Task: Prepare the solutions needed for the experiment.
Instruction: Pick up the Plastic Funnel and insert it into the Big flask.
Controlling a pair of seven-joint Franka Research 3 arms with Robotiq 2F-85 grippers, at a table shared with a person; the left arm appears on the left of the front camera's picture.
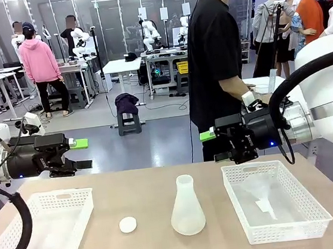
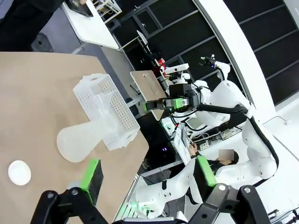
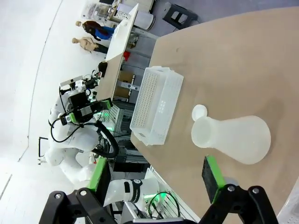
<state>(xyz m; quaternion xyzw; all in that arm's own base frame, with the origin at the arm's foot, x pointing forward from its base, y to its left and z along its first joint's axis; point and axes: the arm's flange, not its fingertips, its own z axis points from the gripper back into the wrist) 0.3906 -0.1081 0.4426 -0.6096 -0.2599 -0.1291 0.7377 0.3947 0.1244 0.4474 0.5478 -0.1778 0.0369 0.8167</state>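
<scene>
**Hands.** The left hand (image 1: 81,154) has its two fingers apart and holds nothing. The right hand (image 1: 214,144) is likewise spread and empty. Both hang above the far edge of the surface (image 1: 145,199), fingers level and pointing inward toward each other. The fingers are black with green pads.

**Governing relation.** The conical flask (image 1: 187,209) stands between the two hands, lower than both and toward the robot's side of the surface. Its long axis is upright: wide base down, narrow open neck up. It is closer to the right hand than to the left. In my judgement, a level side approach to the neck suits the right hand better.

**Task item.** No solutions can be made out through the flask wall; whether it holds any, and of what tint, can't be told.

**Materials and shapes.**
- Flask: frosted, translucent, smooth cone; likely slippery and light.
- Round disc (image 1: 128,224): small, white, flat, just left of the flask and apart from it.
- Left basket (image 1: 54,194) and right basket (image 1: 261,165): white, rectangular, perforated walls; they flank the flask. The right one holds a clear funnel.
- Surface: matte, tan, flat.
</scene>
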